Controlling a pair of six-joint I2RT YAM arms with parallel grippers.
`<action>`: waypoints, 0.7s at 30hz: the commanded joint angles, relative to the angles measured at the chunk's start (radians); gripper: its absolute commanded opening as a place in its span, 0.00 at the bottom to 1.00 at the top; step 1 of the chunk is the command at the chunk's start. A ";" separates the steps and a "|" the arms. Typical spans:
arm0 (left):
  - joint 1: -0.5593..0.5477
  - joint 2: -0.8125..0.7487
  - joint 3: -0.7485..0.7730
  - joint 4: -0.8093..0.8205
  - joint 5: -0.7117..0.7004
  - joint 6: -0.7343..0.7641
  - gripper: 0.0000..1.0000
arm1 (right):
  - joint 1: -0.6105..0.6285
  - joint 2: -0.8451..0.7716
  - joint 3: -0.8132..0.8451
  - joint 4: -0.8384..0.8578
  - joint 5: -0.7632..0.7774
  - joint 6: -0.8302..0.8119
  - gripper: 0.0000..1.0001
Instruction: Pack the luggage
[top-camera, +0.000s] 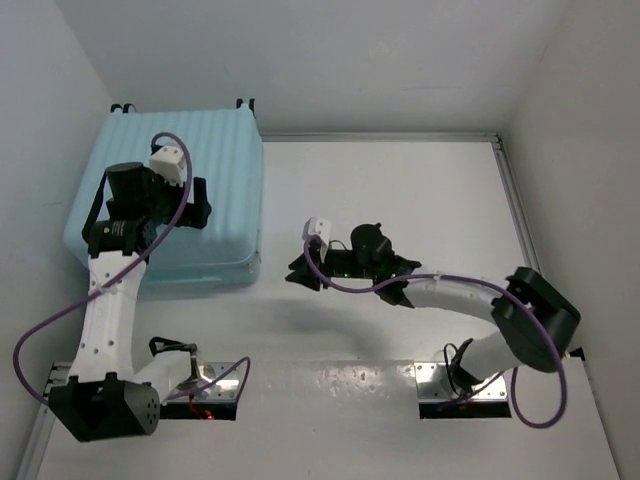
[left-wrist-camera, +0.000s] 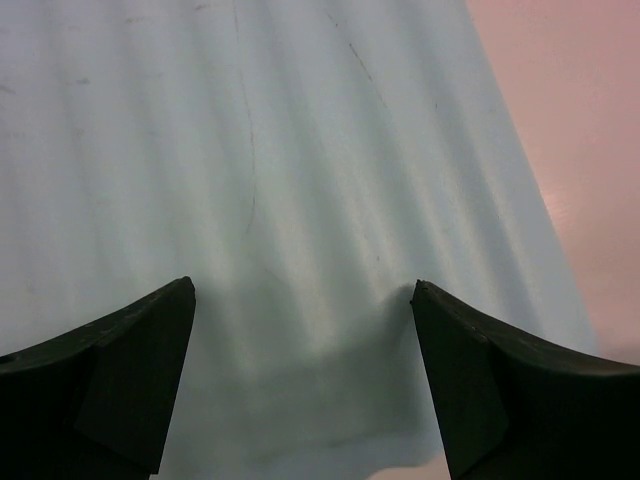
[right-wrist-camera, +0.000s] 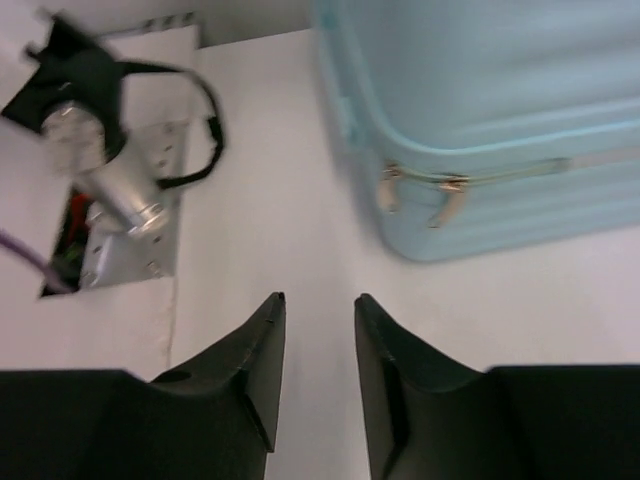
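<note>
Luggage, pale blue ribbed hard shell, lying flat and zipped shut at the table's far left corner, wheels pointing toward the far edge, zipper pulls hanging on its side.

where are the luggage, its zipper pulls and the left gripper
luggage (top-camera: 225, 165), top external view, bare ribbed shell
zipper pulls (right-wrist-camera: 448, 200), right wrist view, the right-hand pull
left gripper (left-wrist-camera: 300, 288), left wrist view, midway between its open fingertips

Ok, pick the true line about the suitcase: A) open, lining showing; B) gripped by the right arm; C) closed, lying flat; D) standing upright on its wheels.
C: the luggage lies flat, ribbed shell up, no lining showing, with its zip pulls close together at one corner.
</note>
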 joint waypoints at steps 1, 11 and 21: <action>-0.013 -0.062 -0.070 -0.007 -0.098 -0.123 0.92 | 0.025 -0.097 -0.023 -0.135 0.364 0.032 0.30; -0.013 -0.178 -0.040 0.037 -0.161 -0.165 0.99 | 0.085 -0.049 0.130 -0.316 0.692 0.223 0.41; -0.022 -0.059 0.154 -0.020 -0.060 -0.061 0.99 | -0.188 -0.267 0.275 -0.722 0.679 0.065 0.68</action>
